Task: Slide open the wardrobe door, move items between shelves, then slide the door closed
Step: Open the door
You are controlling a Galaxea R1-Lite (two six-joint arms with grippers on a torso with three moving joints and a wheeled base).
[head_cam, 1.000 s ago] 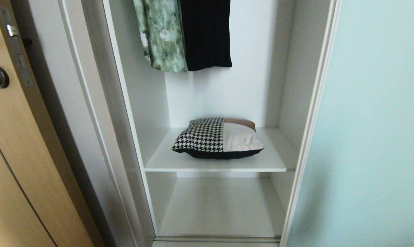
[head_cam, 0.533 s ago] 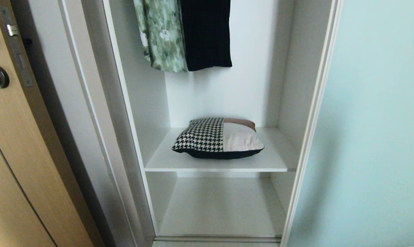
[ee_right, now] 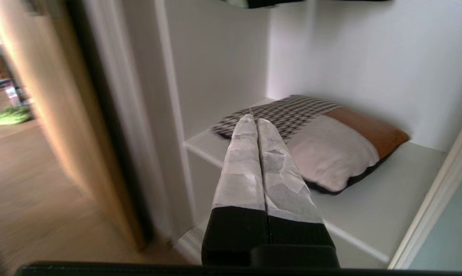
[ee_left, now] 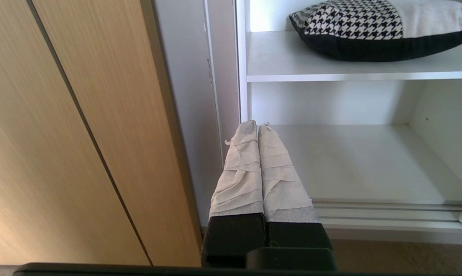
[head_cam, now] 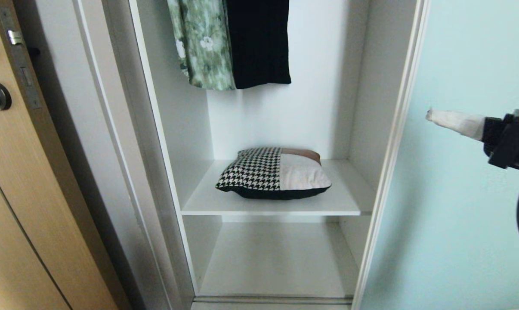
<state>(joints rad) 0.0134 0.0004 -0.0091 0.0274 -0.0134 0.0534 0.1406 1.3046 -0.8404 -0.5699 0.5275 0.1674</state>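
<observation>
On the left stands the tan wooden door (head_cam: 31, 181); the left gripper (ee_left: 257, 128) waits low, fingers together. Centre, the cushion (head_cam: 273, 173) lies on the upper shelf (head_cam: 350, 202), the lower shelf (head_cam: 276, 258) bare: transfer pending. Rightward, the sliding wardrobe door (head_cam: 457, 215) is open; the right gripper (head_cam: 431, 115), pressed together, holds nothing.

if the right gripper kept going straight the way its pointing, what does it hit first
Most likely the patchwork cushion on the upper shelf. In the right wrist view the right gripper, fingers shut, aims into the open wardrobe at the cushion's houndstooth end, with nothing visible between. Depth is unclear, so it might pass just above it.
</observation>
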